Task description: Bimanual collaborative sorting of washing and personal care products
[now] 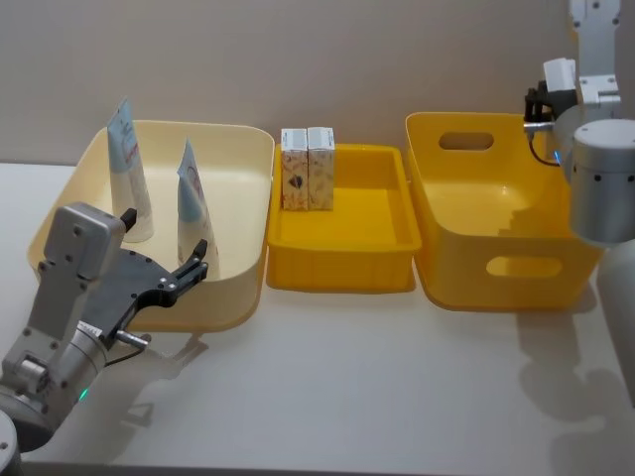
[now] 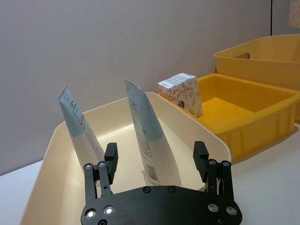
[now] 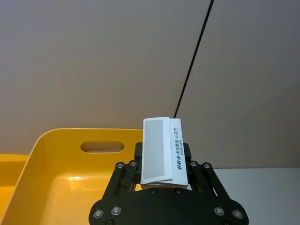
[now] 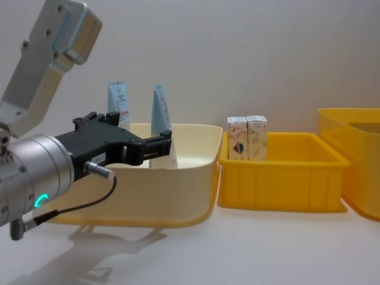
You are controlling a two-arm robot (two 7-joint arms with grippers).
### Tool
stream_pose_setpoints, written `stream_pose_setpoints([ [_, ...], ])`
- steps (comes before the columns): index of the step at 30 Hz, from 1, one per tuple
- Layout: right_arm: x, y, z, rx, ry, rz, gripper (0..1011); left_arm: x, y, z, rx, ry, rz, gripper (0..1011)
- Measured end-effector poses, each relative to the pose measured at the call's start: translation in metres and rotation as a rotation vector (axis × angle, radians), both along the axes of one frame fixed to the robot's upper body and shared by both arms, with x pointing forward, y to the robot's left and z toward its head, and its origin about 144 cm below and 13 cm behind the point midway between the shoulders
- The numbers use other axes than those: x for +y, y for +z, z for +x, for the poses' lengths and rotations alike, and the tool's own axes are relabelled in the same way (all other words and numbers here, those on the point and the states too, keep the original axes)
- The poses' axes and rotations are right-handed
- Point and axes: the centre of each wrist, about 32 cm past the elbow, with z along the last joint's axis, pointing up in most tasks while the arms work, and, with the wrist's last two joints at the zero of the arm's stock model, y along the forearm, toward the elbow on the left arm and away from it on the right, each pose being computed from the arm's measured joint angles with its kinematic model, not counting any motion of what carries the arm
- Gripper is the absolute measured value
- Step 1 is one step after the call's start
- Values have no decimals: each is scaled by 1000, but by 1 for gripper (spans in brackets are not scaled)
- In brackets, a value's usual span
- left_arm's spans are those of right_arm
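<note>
On the white table [image 1: 347, 382] nearest the robot, the left gripper [image 2: 155, 152] hangs at the near rim of the cream bin [image 1: 243, 139], its black fingers [image 2: 110, 157] spread wide and holding nothing, levelled at the nearer of two pale-blue tubes; whether they touch it cannot be told. That nearer tube [image 1: 194, 203] stands cap-down inside the bin, with the farther tube [image 1: 129, 174] just behind it toward the robot's left, both leaning slightly. To the right, touching the cream bin, sits the shallow yellow tray [image 1: 347, 248], where two white printed cartons [image 1: 307, 169] stand upright side by side, touching, in its far left corner. Beyond that, at the far right, stands the deep yellow bin [image 1: 496, 233]. Above its far right corner the right gripper [image 3: 162, 161] is raised, its jaws clamped on a white carton [image 3: 155, 140] printed with blue lettering.
</note>
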Motion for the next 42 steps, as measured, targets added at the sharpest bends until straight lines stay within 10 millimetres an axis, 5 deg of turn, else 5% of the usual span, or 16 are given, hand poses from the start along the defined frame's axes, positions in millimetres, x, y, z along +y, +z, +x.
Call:
stream_pose_setpoints([
  [21, -8, -4, 2, 24, -30, 0, 990, 0, 0, 0, 0, 0, 0, 1003],
  [31, -9, -4, 3, 27, -34, -1, 1001, 0, 1, 1, -2, -1, -2, 1003],
  [42, -10, -5, 3, 29, -36, -1, 1001, -5, 28, 13, -1, -27, -7, 1002],
])
